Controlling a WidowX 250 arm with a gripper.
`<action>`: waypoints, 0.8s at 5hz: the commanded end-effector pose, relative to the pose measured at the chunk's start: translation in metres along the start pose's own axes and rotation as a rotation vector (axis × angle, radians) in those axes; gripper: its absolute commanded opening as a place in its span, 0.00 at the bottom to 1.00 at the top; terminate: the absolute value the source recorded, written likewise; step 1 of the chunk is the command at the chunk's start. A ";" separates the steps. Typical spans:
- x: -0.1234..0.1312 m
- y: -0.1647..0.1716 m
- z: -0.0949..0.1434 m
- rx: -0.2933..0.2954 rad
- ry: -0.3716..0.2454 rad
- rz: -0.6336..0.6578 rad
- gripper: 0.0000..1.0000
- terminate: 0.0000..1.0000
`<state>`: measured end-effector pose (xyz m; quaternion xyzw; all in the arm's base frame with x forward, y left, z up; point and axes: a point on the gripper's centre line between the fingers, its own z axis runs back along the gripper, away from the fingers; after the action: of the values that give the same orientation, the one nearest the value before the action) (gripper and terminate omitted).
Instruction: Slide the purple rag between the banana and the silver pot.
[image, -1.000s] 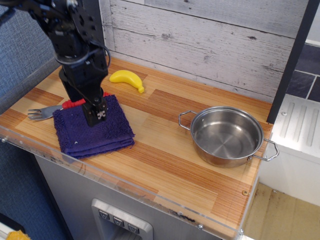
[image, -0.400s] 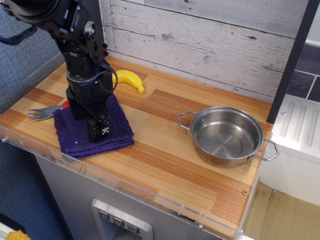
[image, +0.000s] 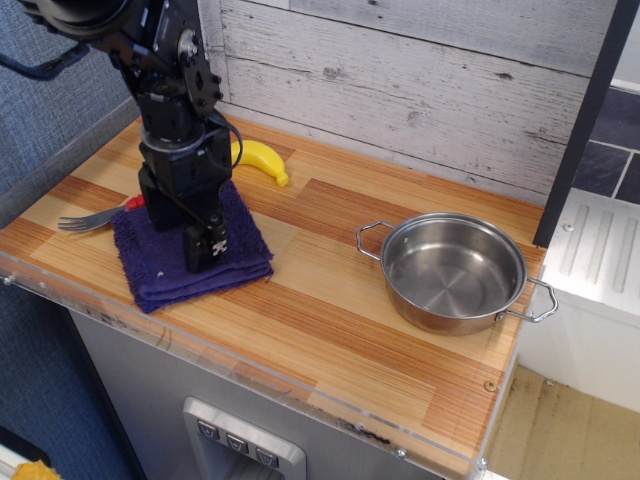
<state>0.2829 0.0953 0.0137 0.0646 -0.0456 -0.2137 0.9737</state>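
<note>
Observation.image looks down across the wooden surface (image: 330, 330) from the front. Far left, a fork (image: 85, 217) lies with its handle tucked under the edge of the rag (image: 190, 262). The rag sits at the left end, its layers slightly fanned at the near edge. The gripper (image: 200, 250) is planted on top of it, tip pressed down into the cloth; from this angle I cannot tell whether the jaws are spread or pressed together. Just behind the arm, the banana (image: 262, 160) lies close to the rag's far corner, near the back wall. Well off to the right stands the pot (image: 455, 270), empty, with open wood between it and the rag. As I see it, the slide has barely started. The risks: the top layer could slip and bunch over the others if the press is light, the fork could be dragged along, or a drifting push could nudge the banana or run the rag into the pot handle.
</note>
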 end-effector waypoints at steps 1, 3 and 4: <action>0.033 -0.020 0.009 -0.060 -0.054 -0.077 1.00 0.00; 0.056 -0.037 0.011 -0.080 -0.067 -0.113 1.00 0.00; 0.078 -0.041 0.012 -0.082 -0.077 -0.119 1.00 0.00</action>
<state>0.3324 0.0257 0.0159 0.0128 -0.0550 -0.2718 0.9607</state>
